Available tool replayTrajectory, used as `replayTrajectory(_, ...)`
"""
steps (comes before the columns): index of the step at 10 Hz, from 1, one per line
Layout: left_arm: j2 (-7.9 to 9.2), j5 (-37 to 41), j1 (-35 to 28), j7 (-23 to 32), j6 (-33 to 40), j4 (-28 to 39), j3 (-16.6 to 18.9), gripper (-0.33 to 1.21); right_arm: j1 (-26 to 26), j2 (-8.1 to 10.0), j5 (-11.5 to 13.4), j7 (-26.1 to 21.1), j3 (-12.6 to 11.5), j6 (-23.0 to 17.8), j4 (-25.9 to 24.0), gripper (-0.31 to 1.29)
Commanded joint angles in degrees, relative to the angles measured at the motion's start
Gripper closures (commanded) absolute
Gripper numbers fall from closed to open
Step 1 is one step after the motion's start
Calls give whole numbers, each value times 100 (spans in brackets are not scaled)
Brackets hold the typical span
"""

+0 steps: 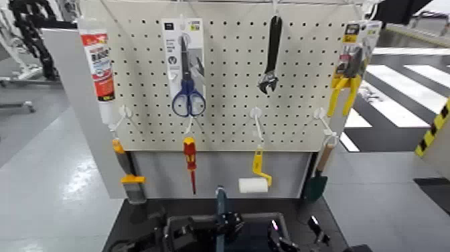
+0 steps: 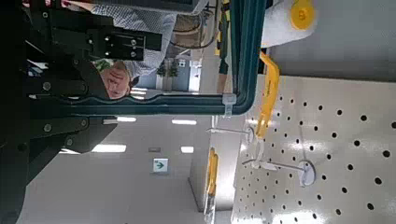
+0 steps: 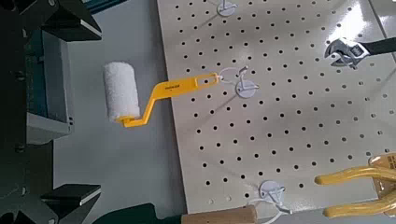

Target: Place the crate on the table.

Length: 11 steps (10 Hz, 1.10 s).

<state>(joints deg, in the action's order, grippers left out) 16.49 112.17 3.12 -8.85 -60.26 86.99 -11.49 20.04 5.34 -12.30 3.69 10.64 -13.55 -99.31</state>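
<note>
From the head we look down on the crate [image 1: 221, 231], a thin upright teal shape low in the middle of our view, seen edge-on above a separate grey bin. It sits over the black table [image 1: 130, 218], at the near edge; whether its base touches the top we cannot tell. Our left gripper [image 1: 175, 236] is at the crate's left rim and our right gripper [image 1: 281, 234] is off the crate, both dark and half cut off, so we cannot tell from here whether either claw is spread or pinching.

Along the board, left to right, hang a sealant tube [image 1: 97, 67], a scissors pack [image 1: 185, 64], a black wrench [image 1: 270, 57] and yellow-handled pliers [image 1: 348, 84]. Below them hang a scraper [image 1: 128, 175], a red screwdriver [image 1: 190, 159], a paint roller [image 1: 254, 182] and a green trowel [image 1: 317, 175].

The left wrist view shows what the head view does not: the crate's rim [image 2: 238, 70] seen from close by, running past the dark gripper body [image 2: 56, 84], with a person [image 2: 131, 65] in a checked shirt beyond it. The claw's state is not clear there either.

The right wrist view shows the roller [image 3: 121, 93] with its yellow handle, the wrench's jaw end [image 3: 344, 52] and the plier handles [image 3: 360, 191] up close, and only dark gripper parts [image 3: 56, 23] at the margin.
</note>
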Motion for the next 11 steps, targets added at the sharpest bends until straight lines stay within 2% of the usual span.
replayTrajectory(1,-31,-151,154,-64,-39,-209,59,118,-9,-7,-10,0,8,-8,9,15)
replayTrajectory(11,-23,-617,804,-609,-100,-947,-152,118,-17,-16,-45,0,35,-60,26,15)
